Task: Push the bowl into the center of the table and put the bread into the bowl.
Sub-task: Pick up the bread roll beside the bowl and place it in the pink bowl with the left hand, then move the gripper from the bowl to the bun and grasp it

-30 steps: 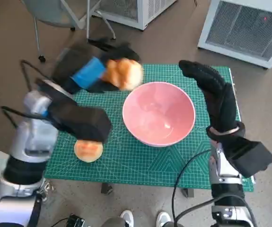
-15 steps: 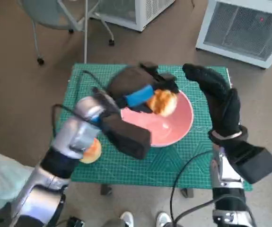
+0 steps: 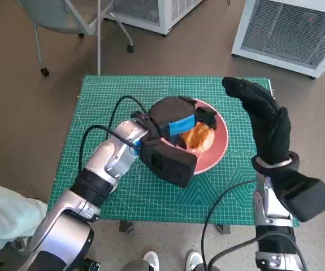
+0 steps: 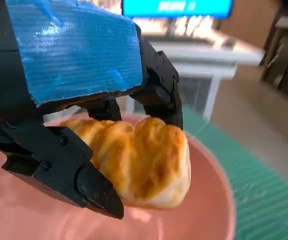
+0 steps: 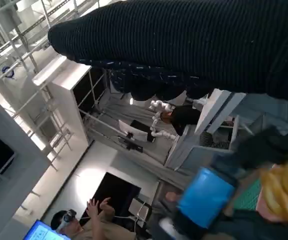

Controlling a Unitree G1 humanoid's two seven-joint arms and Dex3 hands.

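The pink bowl [image 3: 217, 148] sits near the middle of the green mat table [image 3: 94, 96], largely covered by my left hand [image 3: 179, 121]. That hand grips a golden bread roll [image 3: 199, 137] low inside the bowl. In the left wrist view the black fingers [image 4: 73, 170] wrap the bread [image 4: 144, 160] just above the bowl's inner wall [image 4: 219, 200]. My right hand [image 3: 264, 121] stands upright just right of the bowl, fingers extended, holding nothing. The right wrist view shows the glove [image 5: 209, 45], the blue-taped left hand [image 5: 206, 192] and the bread [image 5: 284, 195].
A chair [image 3: 66, 17] and white ventilated units [image 3: 298, 28] stand on the floor behind the table. Feet [image 3: 151, 261] show at the near edge and pale cloth [image 3: 4, 214] at the lower left. A person [image 5: 78, 225] appears in the right wrist view.
My left hand has carried the bread from the table's back left across and down into the bowl. The head camera has barely shifted. The right hand stays beside the bowl.
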